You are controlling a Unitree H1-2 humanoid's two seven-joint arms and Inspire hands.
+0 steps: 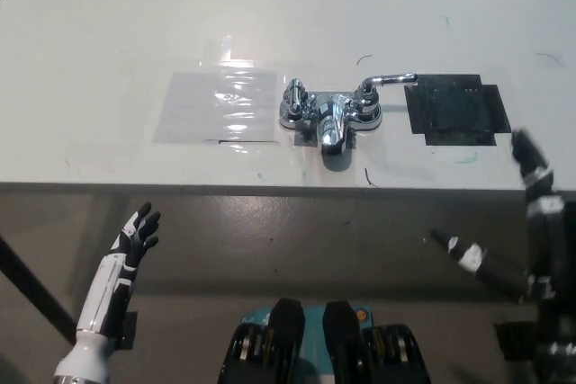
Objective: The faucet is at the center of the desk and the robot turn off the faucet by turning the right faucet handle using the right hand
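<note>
A chrome faucet (328, 116) stands at the middle of the white desk (108, 42), its spout pointing toward me. Its right handle (387, 83) is a lever that sticks out to the right; the left handle (293, 96) is short and stubby. My black right hand (533, 173) hovers at the desk's front edge on the far right, well to the right of and nearer than the right handle, fingers spread and holding nothing. My white left hand (137, 236) rests low at the left, below the desk edge, fingers apart.
A clear plastic sheet (220, 105) is taped flat left of the faucet. A black patch of tape (454, 110) lies right of it, just under the lever's tip. Grey floor shows below the desk's front edge.
</note>
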